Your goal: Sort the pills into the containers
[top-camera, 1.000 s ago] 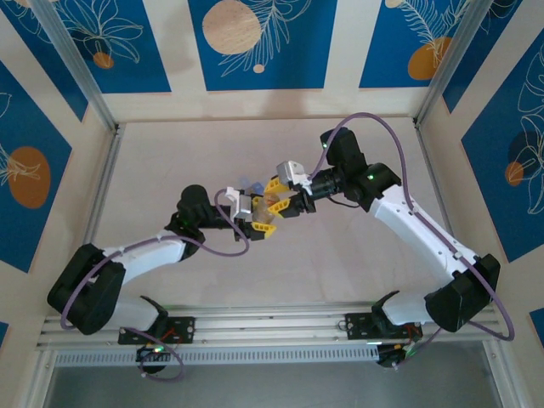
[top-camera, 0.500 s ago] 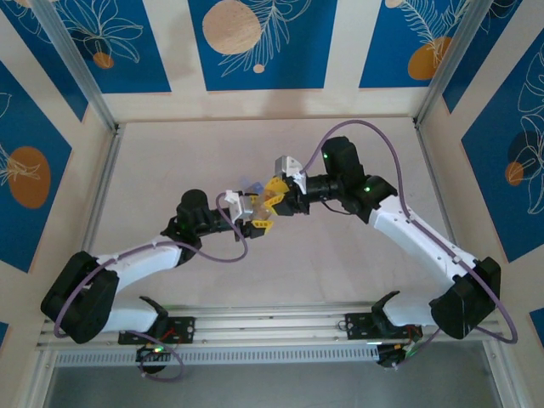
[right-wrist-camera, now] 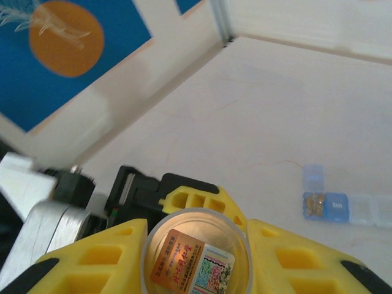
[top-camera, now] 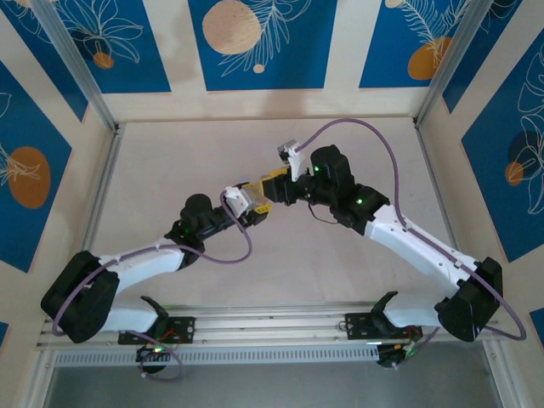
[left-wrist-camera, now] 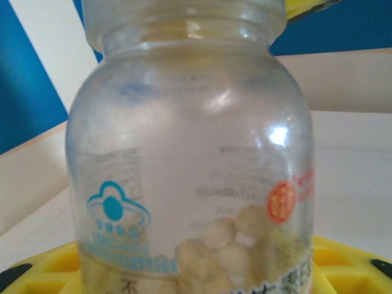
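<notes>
- Right wrist view, nearest: the right gripper (right-wrist-camera: 196,248) presses on both sides of the round end of the vial (right-wrist-camera: 195,260), clamped on it.
- Just beyond, the left gripper (top-camera: 257,210) is closed on the same vial's body. Tan pills (left-wrist-camera: 223,245) lie heaped at one end.
- Farther off on the table (right-wrist-camera: 275,110), the pill box (right-wrist-camera: 343,208) lies flat, well apart from both grippers. One lid is flipped open, and one blue compartment (right-wrist-camera: 315,205) shows tan contents.
</notes>
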Available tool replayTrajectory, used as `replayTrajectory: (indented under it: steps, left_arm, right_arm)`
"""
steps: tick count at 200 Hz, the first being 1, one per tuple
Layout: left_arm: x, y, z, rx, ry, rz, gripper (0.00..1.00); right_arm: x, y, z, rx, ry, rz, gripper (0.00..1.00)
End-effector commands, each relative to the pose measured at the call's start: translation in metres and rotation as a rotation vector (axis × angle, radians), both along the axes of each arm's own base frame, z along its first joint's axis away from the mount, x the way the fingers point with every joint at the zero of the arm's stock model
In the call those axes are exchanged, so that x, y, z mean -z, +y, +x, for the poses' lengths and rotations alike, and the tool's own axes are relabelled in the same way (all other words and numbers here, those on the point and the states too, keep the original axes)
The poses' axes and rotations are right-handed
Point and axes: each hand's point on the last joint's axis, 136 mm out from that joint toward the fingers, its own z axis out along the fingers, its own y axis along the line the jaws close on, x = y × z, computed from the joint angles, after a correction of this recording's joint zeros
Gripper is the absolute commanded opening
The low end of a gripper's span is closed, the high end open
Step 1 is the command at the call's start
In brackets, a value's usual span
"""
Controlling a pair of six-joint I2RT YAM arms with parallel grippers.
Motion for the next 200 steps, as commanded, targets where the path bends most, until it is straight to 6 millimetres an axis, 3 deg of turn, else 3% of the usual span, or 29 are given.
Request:
replayTrajectory:
  steps: [1,24,53,82,149,173,200]
  left_arm:
    - [-0.088,0.002,-0.002,-0.055,-0.287,-0.165,0.00]
    - [-0.082,-0.003,-0.001,-0.057,-0.304,-0.133,0.00]
    - [-0.071,-0.007,0.001,-0.076,-0.313,-0.094,0.00]
    - [-0.061,-0.009,0.005,-0.094,-0.312,-0.066,0.00]
    - [-0.035,-0.015,0.008,-0.087,-0.277,-0.028,0.00]
    - [-0.030,-0.015,0.004,-0.070,-0.275,-0.041,0.00]
    - [-0.030,-0.018,-0.003,-0.033,-0.277,-0.061,0.00]
  right_arm:
    - [0.057,-0.015,0.008,0.226,0.255,-0.067,0.36]
    - [0.048,-0.012,0.010,0.289,0.306,-0.001,0.34]
    - [0.040,-0.022,0.017,0.462,0.392,0.011,0.36]
    - [0.038,-0.031,0.019,0.613,0.458,0.011,0.48]
    - [0.012,-0.025,0.027,0.637,0.449,0.104,0.56]
    - [0.004,-0.032,0.034,0.663,0.415,0.104,0.58]
    - [0.009,-0.044,0.044,0.689,0.404,0.078,0.59]
